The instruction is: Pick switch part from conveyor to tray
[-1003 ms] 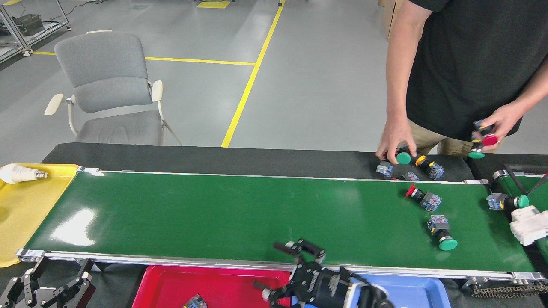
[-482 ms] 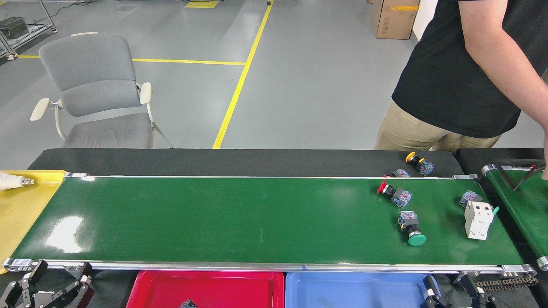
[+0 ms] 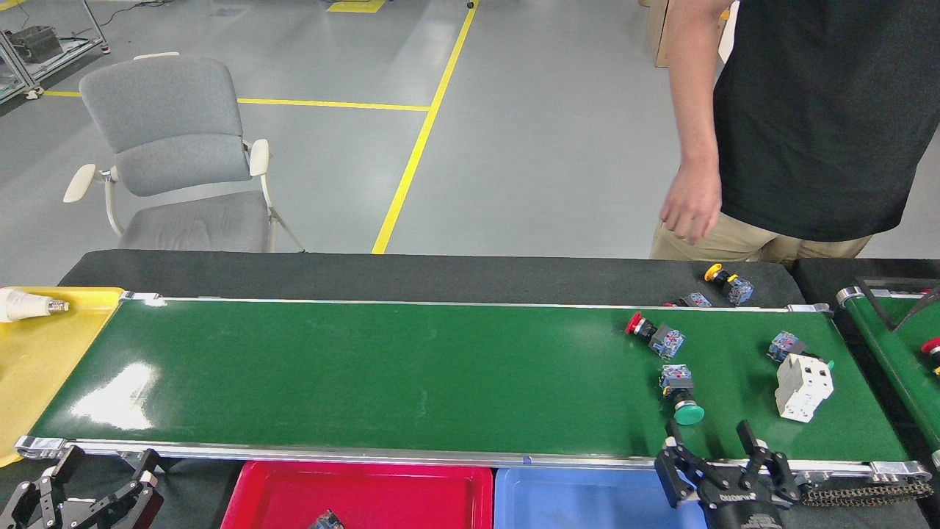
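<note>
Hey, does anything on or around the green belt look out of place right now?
Yes: two switch parts lie off the conveyor on the black ledge behind its far rail, and a white breaker sits tilted among the push-button switches.

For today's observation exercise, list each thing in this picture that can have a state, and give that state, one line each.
right gripper: open, empty, at the conveyor's near rail
left gripper: open, empty, below the belt
green-capped switch: lying on its side on the conveyor
red-capped switch: lying on its side
white circuit breaker: lying tilted on the belt
red tray: holds one part
blue tray: empty where visible
light bulb: lying in the yellow tray
</note>
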`<state>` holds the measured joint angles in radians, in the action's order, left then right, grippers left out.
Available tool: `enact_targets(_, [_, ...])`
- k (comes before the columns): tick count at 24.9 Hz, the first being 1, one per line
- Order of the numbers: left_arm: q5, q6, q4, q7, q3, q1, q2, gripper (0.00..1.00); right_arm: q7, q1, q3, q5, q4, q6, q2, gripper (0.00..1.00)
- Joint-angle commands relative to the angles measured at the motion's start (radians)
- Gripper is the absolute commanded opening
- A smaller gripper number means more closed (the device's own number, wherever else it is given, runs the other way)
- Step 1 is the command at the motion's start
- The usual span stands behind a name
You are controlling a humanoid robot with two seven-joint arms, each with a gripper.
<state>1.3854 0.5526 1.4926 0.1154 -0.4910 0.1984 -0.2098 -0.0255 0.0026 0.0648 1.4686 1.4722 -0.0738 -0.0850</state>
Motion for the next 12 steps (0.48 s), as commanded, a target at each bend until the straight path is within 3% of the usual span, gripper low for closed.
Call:
enact_targets(1, [0.000,-0.002,0.011,0.003,-0.003,-0.008,-0.010,1.00,-0.007,-0.046,-0.040,-0.001,-0.041,0.071,0.011,0.84])
enact_targets(4, [0.000,0.000,0.011,0.001,-0.003,-0.008,-0.008,1.00,-0.014,-0.064,-0.062,-0.007,-0.053,0.077,0.025,0.33])
enact_targets(6, [0.000,0.000,0.011,0.001,-0.001,-0.008,-0.008,1.00,-0.014,-0.064,-0.092,-0.008,-0.053,0.065,0.047,0.16])
enact_targets(9, [0.000,0.000,0.011,0.001,-0.003,-0.008,-0.008,1.00,-0.013,-0.061,-0.149,-0.010,-0.046,0.040,0.076,0.06])
enact_targets(12, [0.000,-0.002,0.011,0.001,-0.005,-0.008,-0.008,1.00,-0.002,-0.052,-0.237,-0.010,-0.010,-0.044,0.099,0.03])
